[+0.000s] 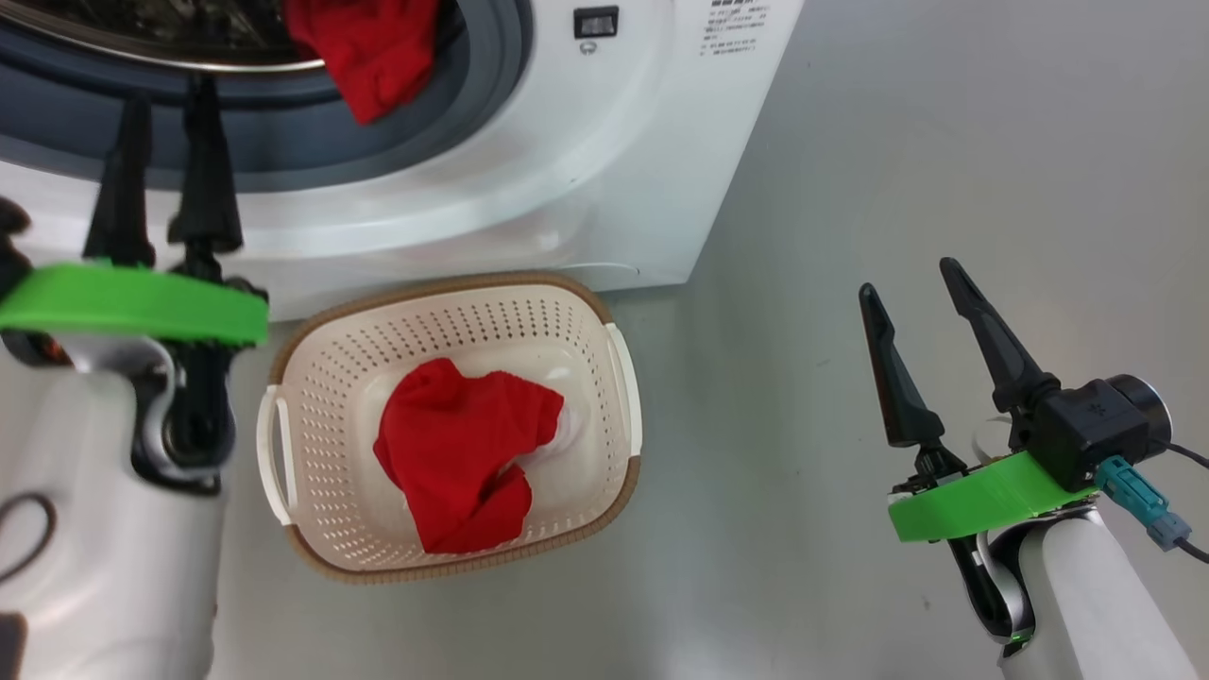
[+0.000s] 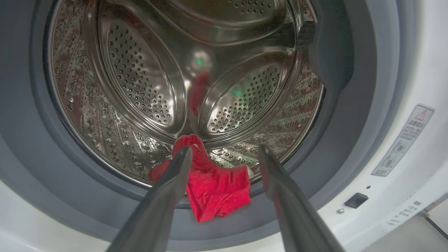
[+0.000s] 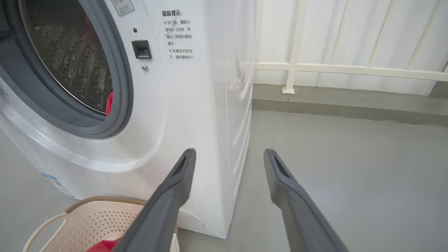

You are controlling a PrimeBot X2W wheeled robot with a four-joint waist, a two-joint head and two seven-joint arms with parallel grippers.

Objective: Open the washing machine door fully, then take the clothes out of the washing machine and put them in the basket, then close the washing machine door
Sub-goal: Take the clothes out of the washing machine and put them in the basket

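From the head camera, the washing machine (image 1: 567, 189) has one red cloth (image 1: 373, 57) draped over its grey ring (image 1: 472, 113). The basket (image 1: 586, 312) sits on the floor (image 1: 850, 189) just in front, with a second red cloth (image 1: 463, 453) inside. The left gripper (image 1: 168, 93) is raised before the machine's mouth and the right gripper (image 1: 907, 277) hangs over the floor well to the right, both with fingers parted and empty. The left wrist camera looks into the steel drum (image 2: 147, 87), its spread fingers framing the draped cloth and gripping nothing. The right wrist camera has its wide-open, empty fingers pointing at the machine's lower front corner, with the basket just beside the machine at lower left.
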